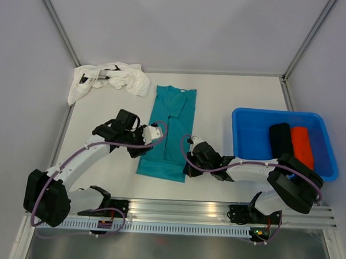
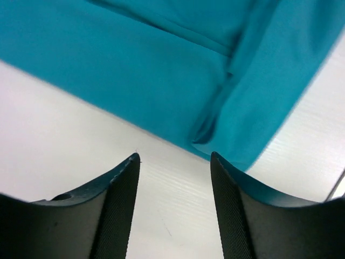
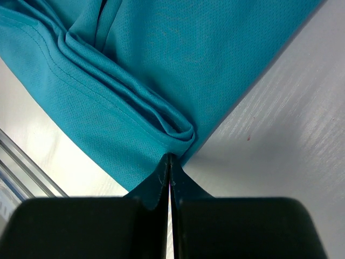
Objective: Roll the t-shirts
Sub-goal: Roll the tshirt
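The teal t-shirt (image 1: 172,126) lies folded into a long strip on the middle of the table, collar at the far end. My left gripper (image 1: 142,146) is open over bare table just beside the shirt's left edge (image 2: 161,75), with nothing between its fingers (image 2: 121,199). My right gripper (image 1: 188,167) is shut at the shirt's near right corner, where the hem (image 3: 135,108) bunches into folds right at the fingertips (image 3: 170,157). A white t-shirt (image 1: 109,79) lies crumpled at the far left corner.
A blue bin (image 1: 248,118) stands at the right and holds a black roll (image 1: 280,140) and an orange roll (image 1: 302,145). A metal rail (image 1: 175,209) runs along the near table edge. Grey walls close the back and sides.
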`<state>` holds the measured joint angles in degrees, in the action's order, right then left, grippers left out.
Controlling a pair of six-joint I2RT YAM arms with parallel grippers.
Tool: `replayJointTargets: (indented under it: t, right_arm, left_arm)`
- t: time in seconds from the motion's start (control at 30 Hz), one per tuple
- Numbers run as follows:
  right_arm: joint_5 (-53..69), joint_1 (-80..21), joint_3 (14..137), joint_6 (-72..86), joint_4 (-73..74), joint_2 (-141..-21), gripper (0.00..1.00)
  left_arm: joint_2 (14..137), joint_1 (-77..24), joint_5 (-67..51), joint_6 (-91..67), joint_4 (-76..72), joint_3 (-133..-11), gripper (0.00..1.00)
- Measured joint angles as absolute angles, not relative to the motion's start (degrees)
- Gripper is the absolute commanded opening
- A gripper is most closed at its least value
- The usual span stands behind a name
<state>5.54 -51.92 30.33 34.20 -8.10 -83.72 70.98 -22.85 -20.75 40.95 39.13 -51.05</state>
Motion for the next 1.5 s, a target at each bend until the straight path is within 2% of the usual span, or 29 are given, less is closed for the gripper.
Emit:
replayJointTargets:
  t: [0.17,0.3,0.37,0.47,0.77,0.87,0.9,1.07,1.17,1.23,1.27,1.5]
  right_arm:
    - [5.50,-51.92,30.30,34.28,-8.05,-83.11,0.00]
    - [5.52,-51.92,30.28,34.13,-8.08,-82.78,0.00]
    - [5.54,-51.92,30.04,34.06,-8.19,-82.52,0.01]
    - [5.61,-51.92,29.19,34.00,-8.25,-81.71,0.01]
    - [5.76,-51.92,28.38,33.15,-8.40,-80.60,0.03]
    - [6.63,-51.92,28.25,32.38,-8.49,-80.05,0.06]
    - [6.92,-51.92,28.01,31.77,-8.58,-79.29,0.09]
    - [7.40,-51.92,26.79,27.29,-8.60,-70.61,0.26]
    - [7.14,-51.92,26.68,22.74,-9.72,-65.17,0.32]
    - [7.07,-51.96,26.37,19.64,-10.85,-63.13,0.34]
    - [7.14,-52.12,25.96,17.98,-11.73,-62.48,0.39]
    - [2.98,-57.41,23.03,1.06,-13.37,-60.34,0.41]
  left_arm:
    - [59.33,-34.76,-18.90,51.37,42.92,-39.18,0.74]
    - [51.94,-40.05,-20.05,57.58,45.17,-34.48,0.85]
    - [51.88,-41.39,-19.70,59.31,44.31,-33.32,0.87]
    - [54.33,-41.89,-18.24,60.36,42.63,-31.07,0.87]
    - [61.41,-41.93,-13.98,61.01,37.43,-28.51,0.79]
    - [61.93,-41.93,-13.54,60.97,35.77,-28.42,0.69]
    - [62.00,-41.93,-13.50,60.97,35.40,-28.38,0.60]
    - [62.30,-41.93,-13.43,60.99,33.47,-27.66,0.41]
    - [62.83,-41.93,-13.61,61.19,32.45,-27.42,0.26]
    - [63.16,-41.93,-13.63,61.28,32.01,-27.40,0.07]
    - [63.35,-41.93,-13.63,61.41,31.64,-27.38,0.03]
    - [64.40,-41.47,-14.35,61.23,32.16,-28.67,0.02]
